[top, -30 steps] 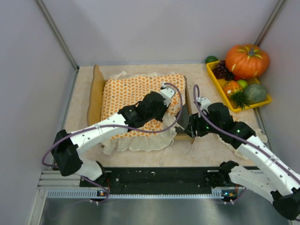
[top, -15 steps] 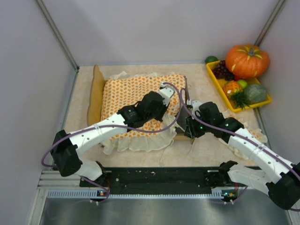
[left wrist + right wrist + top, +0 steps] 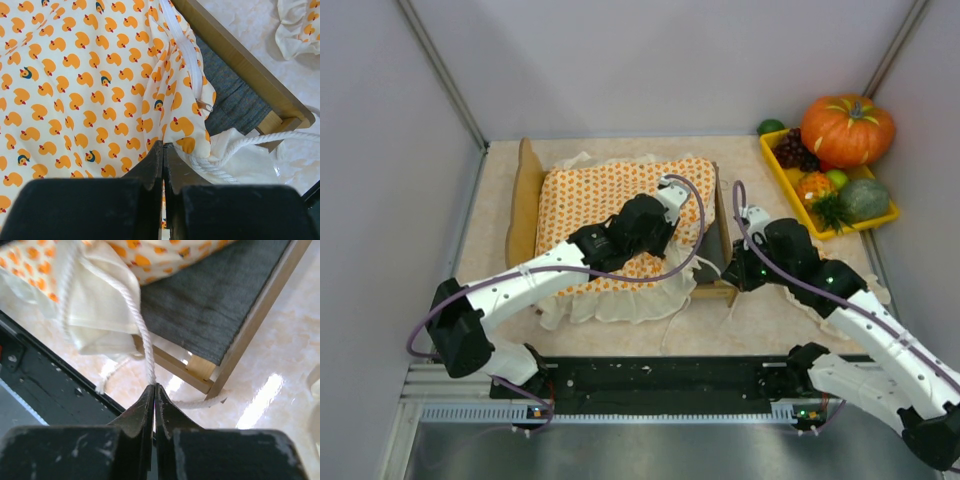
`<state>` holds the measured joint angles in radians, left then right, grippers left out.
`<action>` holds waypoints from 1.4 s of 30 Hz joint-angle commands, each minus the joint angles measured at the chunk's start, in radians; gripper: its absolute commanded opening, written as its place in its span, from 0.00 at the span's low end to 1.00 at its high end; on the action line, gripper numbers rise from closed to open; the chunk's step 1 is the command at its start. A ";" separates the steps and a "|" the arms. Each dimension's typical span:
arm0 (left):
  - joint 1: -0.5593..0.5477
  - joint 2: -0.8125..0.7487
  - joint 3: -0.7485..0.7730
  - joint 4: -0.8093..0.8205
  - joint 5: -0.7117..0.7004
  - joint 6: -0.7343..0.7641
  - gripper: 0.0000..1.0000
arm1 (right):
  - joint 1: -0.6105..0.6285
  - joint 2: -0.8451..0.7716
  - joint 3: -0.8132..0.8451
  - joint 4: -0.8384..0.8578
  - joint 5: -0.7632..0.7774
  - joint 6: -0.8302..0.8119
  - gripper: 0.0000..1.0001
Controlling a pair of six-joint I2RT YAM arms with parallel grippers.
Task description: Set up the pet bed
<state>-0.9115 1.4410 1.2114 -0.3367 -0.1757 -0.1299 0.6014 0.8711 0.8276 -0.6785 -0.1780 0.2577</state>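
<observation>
One pet bed (image 3: 527,205), a small light-wood rectangular frame with a tall rounded plywood headboard and a dark grey fabric base, lies centre-left on the beige marbled tabletop (image 3: 750,160), headboard toward the left wall. Over it lies a cream bedspread (image 3: 610,195) printed with orange ducks, its ruffled hem spilling over the near rail. A strip of the grey base is bare along the foot end. Jaws of the left gripper (image 3: 163,150) are pressed together, nipping a fold of the bedspread near its foot corner, beside a white zip. Jaws of the right gripper (image 3: 153,388) are pressed together on a white twisted cord (image 3: 136,315), just off the near foot corner of the frame; the cord runs up into the cream hem. A small ruffled orange-dotted pillow (image 3: 300,25) lies on the tabletop beyond the foot rail, apart from the bed. In the far right corner sits a yellow plastic tray (image 3: 865,224) of fruit and vegetables, with a large orange pumpkin (image 3: 847,128) at its far end.
</observation>
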 commanded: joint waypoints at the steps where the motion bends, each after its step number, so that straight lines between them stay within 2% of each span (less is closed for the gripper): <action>1: 0.010 -0.044 -0.012 0.050 0.002 -0.011 0.00 | 0.009 -0.070 0.097 0.025 -0.020 0.046 0.00; 6: 0.010 -0.048 -0.018 0.056 0.008 -0.014 0.00 | 0.009 -0.058 0.198 0.033 -0.029 0.041 0.00; 16: 0.014 -0.060 -0.029 0.062 0.015 -0.024 0.00 | 0.009 0.083 0.430 0.065 -0.069 0.003 0.00; 23: 0.022 -0.074 -0.039 0.067 0.015 -0.030 0.00 | 0.011 0.101 0.473 0.112 -0.129 0.024 0.00; 30: 0.022 -0.076 -0.046 0.073 0.019 -0.037 0.00 | 0.020 0.088 0.452 0.137 -0.146 0.049 0.00; 33: 0.025 -0.076 -0.046 0.071 0.012 -0.039 0.00 | 0.018 0.066 0.368 0.132 -0.112 0.058 0.00; 34: 0.025 -0.076 -0.047 0.068 0.007 -0.040 0.00 | 0.018 0.059 0.307 0.122 -0.044 0.064 0.01; 36: 0.028 -0.077 -0.046 0.061 -0.008 -0.043 0.00 | 0.018 0.045 0.259 0.064 0.050 0.092 0.13; 38: 0.034 -0.088 -0.050 0.053 -0.022 -0.051 0.00 | 0.018 0.051 0.206 0.012 0.103 0.103 0.19; 42: 0.054 -0.111 -0.081 0.068 -0.027 -0.071 0.00 | 0.018 0.084 0.147 -0.003 0.032 0.123 0.25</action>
<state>-0.8810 1.3941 1.1545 -0.3073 -0.1776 -0.1726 0.6079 0.9321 1.0084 -0.6422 -0.1505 0.3447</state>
